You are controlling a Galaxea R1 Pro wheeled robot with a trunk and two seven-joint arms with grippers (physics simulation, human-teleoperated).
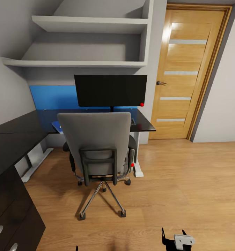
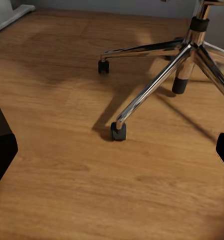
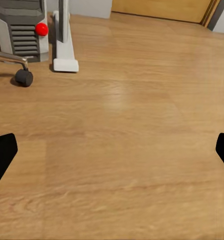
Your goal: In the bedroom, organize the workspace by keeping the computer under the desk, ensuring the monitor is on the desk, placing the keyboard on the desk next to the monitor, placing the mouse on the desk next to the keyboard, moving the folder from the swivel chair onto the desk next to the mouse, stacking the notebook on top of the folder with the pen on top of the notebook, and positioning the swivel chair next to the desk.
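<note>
1. From the head camera, the swivel chair [image 1: 96,146] stands on the wooden floor [image 1: 187,188] with its grey back toward the robot, pulled up to the desk [image 1: 12,136]. The monitor [image 1: 110,90] stands on the black desk top behind the chair, its red dot at the lower right corner. A sliver of the blue folder [image 1: 57,126] shows just left of the chair back; what it rests on is hidden. A red dot under the desk, right of the seat, marks the computer [image 1: 132,164], mostly hidden by the chair. Grey shelves [image 1: 89,24] hang above, and a wooden door [image 1: 185,73] stands to the right. The right gripper [image 1: 174,234] peeks in at the bottom edge with its fingers apart.

2. Along the left wrist camera, the left gripper [image 2: 112,150] has its dark fingertips wide apart at either edge, over bare floor. The chair's chrome star base and black casters lie ahead of it, well apart.

3. Along the right wrist camera, the right gripper's fingertips likewise sit far apart, clamped on nothing. Ahead, the grey tower stands on the floor just beside a white desk leg [image 3: 65,35], with one chair caster near it.
</note>
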